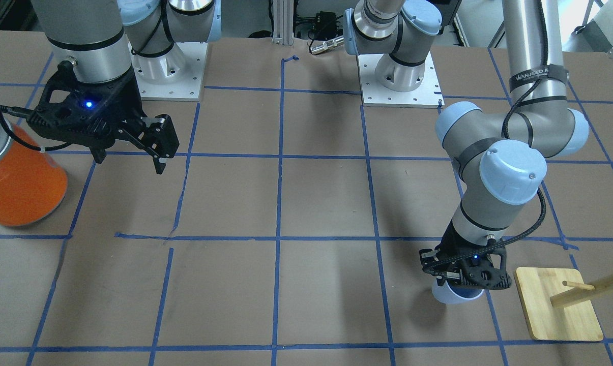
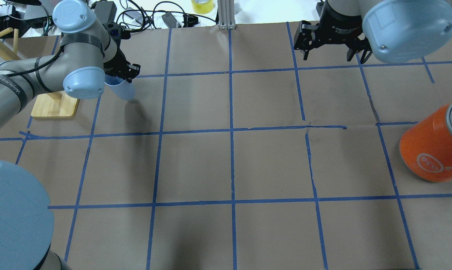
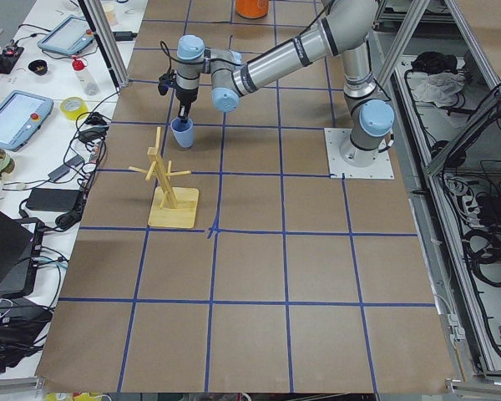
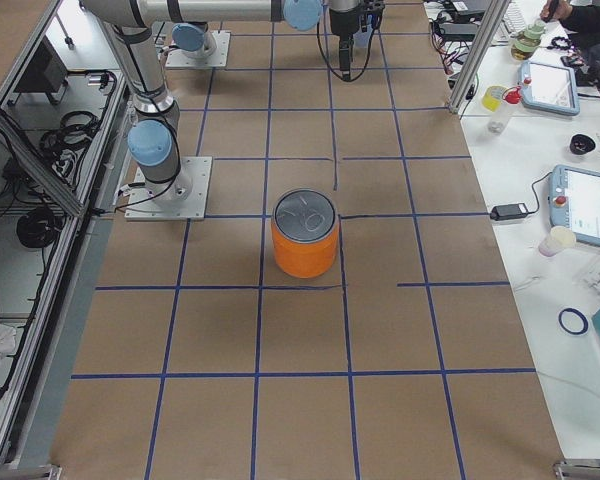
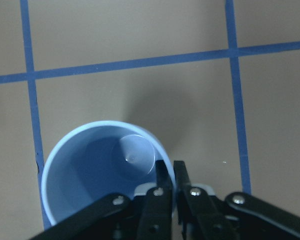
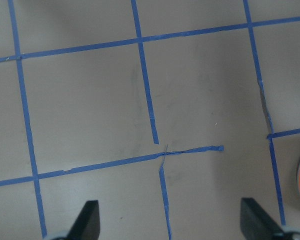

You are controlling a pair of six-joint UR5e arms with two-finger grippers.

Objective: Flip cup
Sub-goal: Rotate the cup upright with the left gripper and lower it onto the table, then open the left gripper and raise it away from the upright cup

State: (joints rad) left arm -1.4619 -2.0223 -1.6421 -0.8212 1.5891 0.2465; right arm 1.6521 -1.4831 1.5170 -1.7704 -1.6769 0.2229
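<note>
Over brown-papered table (image 1: 326, 203), pinching one wall of small pale-blue plastic cup (image 5: 90, 170) in clenched left gripper (image 5: 171, 175), risking snagging and tipping it on release, with right gripper (image 6: 172, 220) spread wide.

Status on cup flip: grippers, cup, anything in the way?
Left gripper shut on cup rim. Cup mouth up. Right gripper open, empty. Wooden rack close beside cup, not touching.

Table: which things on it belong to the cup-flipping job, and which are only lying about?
For the job:
- cup
- left gripper, shut on the cup's rim

Only lying about:
- orange can with a silver lid
- wooden rack
- right gripper, open and holding nothing
</note>
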